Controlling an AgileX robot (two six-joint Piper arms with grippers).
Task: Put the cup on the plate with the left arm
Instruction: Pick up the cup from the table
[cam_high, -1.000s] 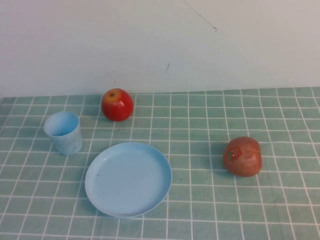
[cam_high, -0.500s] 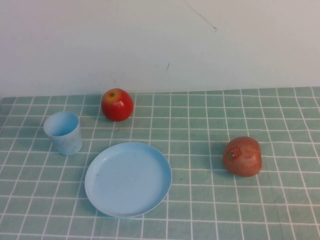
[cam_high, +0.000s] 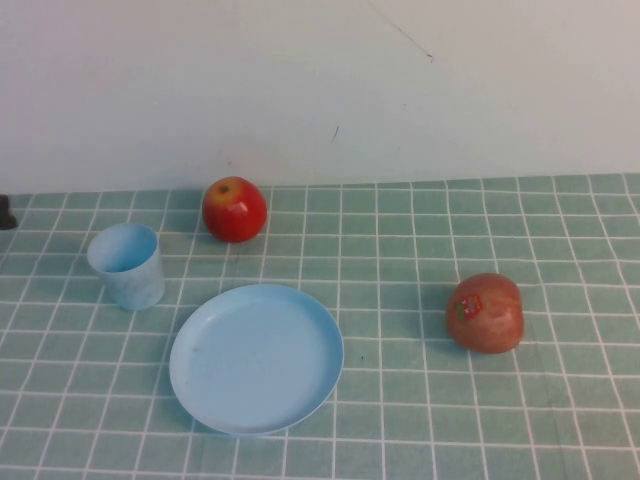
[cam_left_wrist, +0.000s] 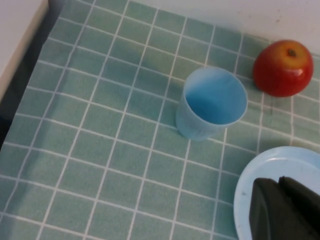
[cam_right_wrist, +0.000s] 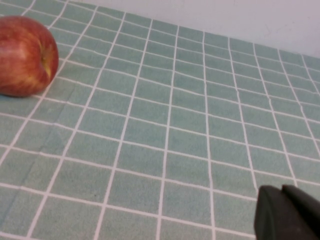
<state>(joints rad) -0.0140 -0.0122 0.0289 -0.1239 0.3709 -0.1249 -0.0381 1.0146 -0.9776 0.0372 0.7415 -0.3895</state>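
**Q:** High view — where do the cup and plate sit?

**A:** Cup (cam_high: 127, 265) upright on the checked cloth (cam_high: 400, 400), mouth up, long axis vertical. Just beside the plate (cam_high: 256, 357), at its far-left, not touching. Plate bare.

**Q:** And you?

**A:** My left gripper (cam_left_wrist: 285, 210) shows as a dark tip in the left wrist view, hanging over the plate's rim; cup lies beyond it, apart. Fingers pressed together. High view catches only a dark sliver at the left edge. Left arm is plainly nearer.

**Q:** Obstacles?

**A:** Red apple (cam_high: 234, 209) stands behind the cup, near, toward the wall. Likely a crowding risk on approach. Second apple (cam_high: 485, 313) well apart on the right.

**Q:** Right side?

**A:** Right gripper (cam_right_wrist: 287, 215) low over cloth, near that apple; fingers pressed together.
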